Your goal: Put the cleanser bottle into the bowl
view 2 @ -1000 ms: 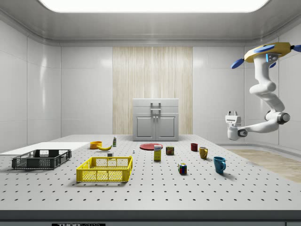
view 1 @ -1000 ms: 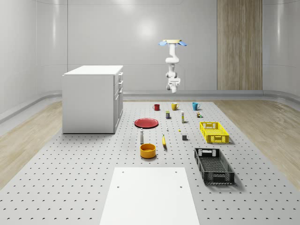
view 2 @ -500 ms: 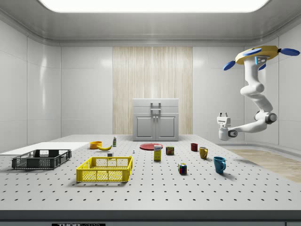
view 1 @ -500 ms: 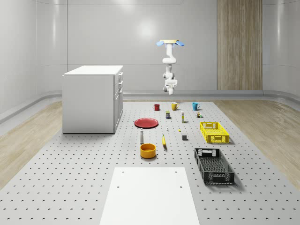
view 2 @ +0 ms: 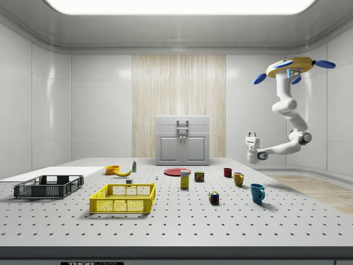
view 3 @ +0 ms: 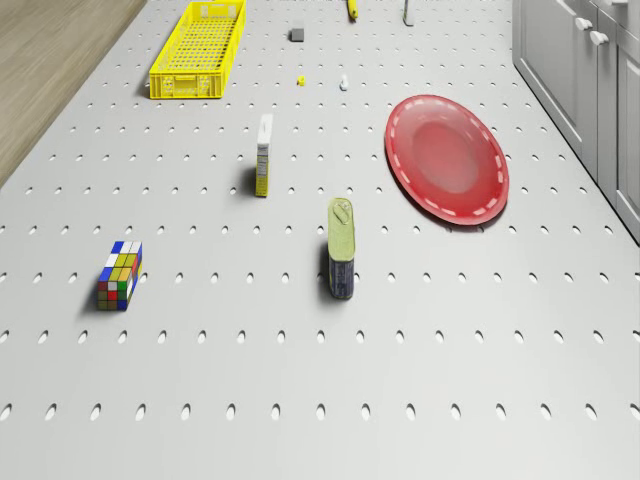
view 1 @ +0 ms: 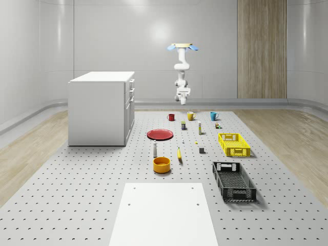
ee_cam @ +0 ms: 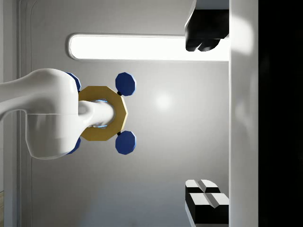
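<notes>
Clearly carries the hand [view 2: 252, 136] spread wide, with the two fingers [ee_cam: 206, 201] far apart in the wrist view and nothing gripped between them. Points that hand upward, so looks back along the white arm [ee_cam: 52, 113] to the drone [ee_cam: 102, 113] under the ceiling light. Holds the hand in mid-air, well above the tabletop [view 1: 92, 184], at the end of the arm bent forward below the drone [view 2: 292, 65].

Hovers high over the far end of the tabletop, above the row made of the red mug [view 1: 171, 117], the yellow mug [view 1: 190, 116] and the blue mug [view 1: 213, 116]. Looks down in the drone view on the red plate [view 3: 447, 158], a Rubik's cube [view 3: 120, 274] and the yellow basket [view 3: 198, 48].

Leaves the cleanser bottle [view 1: 155, 149] standing upright on the tabletop, well apart from the hand, nearer the middle. Finds the bowl [view 1: 161, 164] just beside it, on the nearer side in the whole-scene view, orange and not touching the bottle. Places the banana [view 1: 179, 154] to the whole-scene view's right of both, the black basket [view 1: 233, 181] further right, and the white cabinet [view 1: 102, 107] at that view's left.
</notes>
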{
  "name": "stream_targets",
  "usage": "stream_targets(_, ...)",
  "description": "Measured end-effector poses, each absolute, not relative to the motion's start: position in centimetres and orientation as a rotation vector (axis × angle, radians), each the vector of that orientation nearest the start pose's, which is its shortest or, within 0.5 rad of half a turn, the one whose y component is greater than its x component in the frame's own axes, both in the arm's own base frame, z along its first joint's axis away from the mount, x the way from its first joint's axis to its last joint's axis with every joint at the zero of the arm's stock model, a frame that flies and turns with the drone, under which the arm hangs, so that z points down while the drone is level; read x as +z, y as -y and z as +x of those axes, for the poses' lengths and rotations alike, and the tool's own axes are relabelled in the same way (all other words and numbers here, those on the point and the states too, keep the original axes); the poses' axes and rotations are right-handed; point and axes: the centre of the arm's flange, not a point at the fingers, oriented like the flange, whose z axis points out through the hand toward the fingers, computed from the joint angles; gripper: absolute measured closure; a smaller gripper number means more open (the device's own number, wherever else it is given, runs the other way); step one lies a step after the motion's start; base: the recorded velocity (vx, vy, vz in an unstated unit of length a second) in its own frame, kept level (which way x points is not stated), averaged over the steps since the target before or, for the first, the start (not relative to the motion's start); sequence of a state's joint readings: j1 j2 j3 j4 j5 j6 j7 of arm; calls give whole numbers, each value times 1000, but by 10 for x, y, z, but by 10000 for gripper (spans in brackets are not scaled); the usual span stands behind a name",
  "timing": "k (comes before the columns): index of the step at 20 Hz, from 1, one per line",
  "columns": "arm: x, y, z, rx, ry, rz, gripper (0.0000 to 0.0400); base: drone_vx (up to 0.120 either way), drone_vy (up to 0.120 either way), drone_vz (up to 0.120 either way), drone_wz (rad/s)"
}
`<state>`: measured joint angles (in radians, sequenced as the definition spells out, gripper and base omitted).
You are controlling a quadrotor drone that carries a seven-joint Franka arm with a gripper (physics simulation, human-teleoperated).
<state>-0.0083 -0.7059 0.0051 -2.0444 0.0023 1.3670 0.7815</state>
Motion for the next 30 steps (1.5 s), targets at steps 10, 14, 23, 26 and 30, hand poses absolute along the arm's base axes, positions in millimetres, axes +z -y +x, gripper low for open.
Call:
stream_targets(10, 691, -1, 303, -56, -1199, -2894, 0, 120, -84, 0, 0)
stream_targets(14, 691, -1, 302, -64, -1201, -2898, 0, 120, -120, 0, 0)
stream_targets(23, 691, -6, 302, -101, -1215, -2932, 0, 120, -120, 0, 0)
stream_targets(26, 691, -9, 302, -128, -1228, -2962, 0, 120, -120, 0, 0)
stream_targets(30, 690, -18, 301, -193, -1259, -3034, 0, 120, -100, 0, 0)
